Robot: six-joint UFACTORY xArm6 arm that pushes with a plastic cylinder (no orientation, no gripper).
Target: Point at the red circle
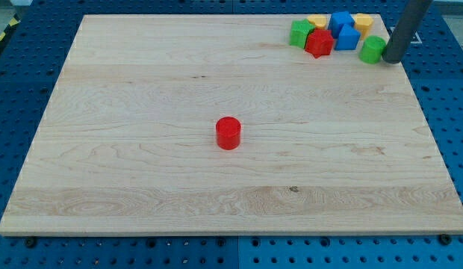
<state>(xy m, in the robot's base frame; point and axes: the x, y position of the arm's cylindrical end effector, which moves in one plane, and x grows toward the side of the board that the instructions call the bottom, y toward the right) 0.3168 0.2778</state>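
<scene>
The red circle [228,133], a short red cylinder, stands alone near the middle of the wooden board [142,187]. My tip [392,60] is at the board's top right edge, just right of a green round block [372,50]. The tip is far to the upper right of the red circle, well apart from it.
A cluster of blocks sits at the view's top right: a green block [300,33], a red star-like block [319,43], a yellow block [317,21], two blue blocks [345,36] and another yellow block [363,22]. Blue pegboard surrounds the board.
</scene>
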